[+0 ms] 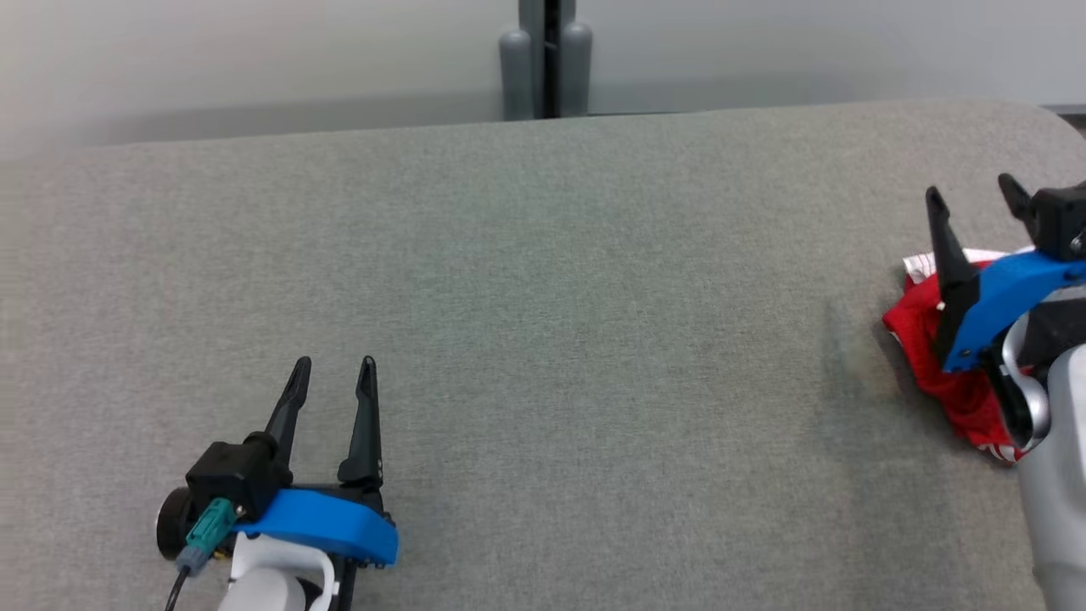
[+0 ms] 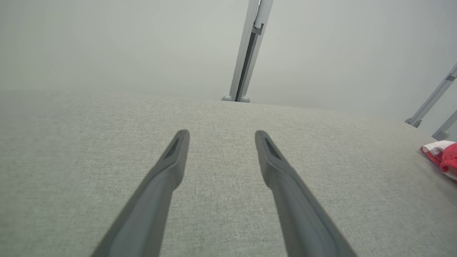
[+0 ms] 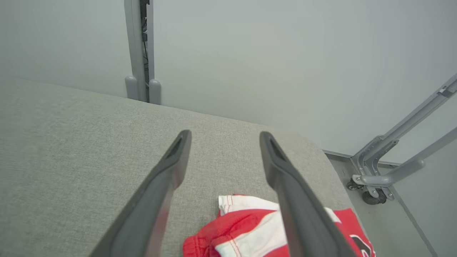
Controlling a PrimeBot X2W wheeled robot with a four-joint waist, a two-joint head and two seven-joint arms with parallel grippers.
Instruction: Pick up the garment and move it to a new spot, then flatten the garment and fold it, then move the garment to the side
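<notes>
Two pincers, both mine, and both stand open with nothing between the fingers. The left pincer (image 1: 334,365) is nearest me at the lower left of the head view, low over the pad (image 1: 543,297), pointing away. I judge it is parked there to keep out of the way, since the work is all on the other side.

The right pincer (image 1: 971,188) hangs at the far right, spread above the garment (image 1: 920,339) and not pinching it (my right wrist view has the cloth below the fingers, with one finger (image 3: 303,214) crossing in front of it, but no grip). The garment is a compact red and white bundle lying close to the pad's right edge. Part of it hides behind my forearm (image 1: 1056,475), so I cannot tell how neat the fold is. That spot reads to me as "the side" the task speaks of, so I think the last step is at or near its end. In the left wrist view the bundle shows small at the right edge, well apart from that pincer.

Beyond the pad's far edge a grey post (image 1: 543,59) stands against a pale wall (image 1: 254,59). Off the right corner a grey frame (image 3: 371,178) on a caster rests on the floor (image 3: 392,228). It is near enough that I would lift straight up before swinging the arm home.
</notes>
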